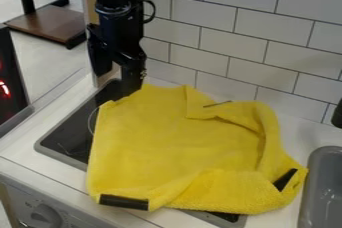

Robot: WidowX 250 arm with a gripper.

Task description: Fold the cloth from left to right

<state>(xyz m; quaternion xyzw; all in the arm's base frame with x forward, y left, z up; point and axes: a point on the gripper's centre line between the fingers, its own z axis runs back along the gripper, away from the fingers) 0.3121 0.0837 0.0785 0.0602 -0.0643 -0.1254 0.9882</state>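
Note:
The black gripper (127,87) hangs at the upper left, right at the back-left edge of the yellow cloth (174,142); whether it holds the fabric cannot be told. Spread over the counter and most of the stove, the cloth lies rumpled, with a ridge along its right side and folds at its back right and front right. One black strip (123,202) shows on its front-left edge and another black strip (286,179) near its right corner.
Dark stovetop (70,127) shows left of the cloth. A grey sink (317,172) is at the right, a tiled wall (240,32) behind. The stove knob (45,216) sits at the front left.

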